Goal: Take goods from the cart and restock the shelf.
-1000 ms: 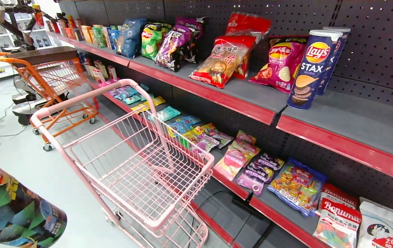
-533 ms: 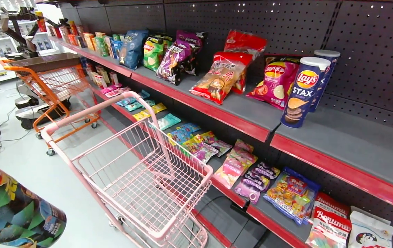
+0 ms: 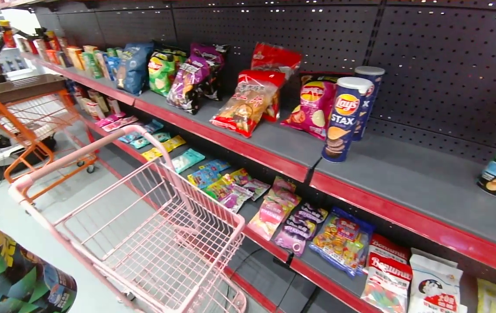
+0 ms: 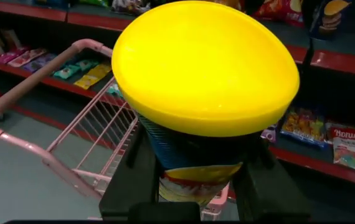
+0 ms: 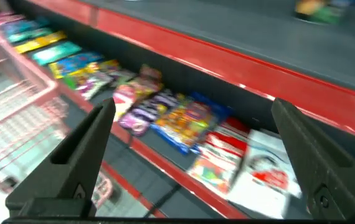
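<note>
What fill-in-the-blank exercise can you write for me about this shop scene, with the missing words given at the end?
1. The left gripper is shut on a tall cylindrical can whose round plastic lid is ____.
2. The pink wire cart beside the shelves is ____ of goods.
3. The two dark blue cylindrical tubes with white lids stand upright on the ____ grey shelf.
4. The right gripper is ____ and holds nothing.

Missing words: yellow; empty; upper; open.
</note>
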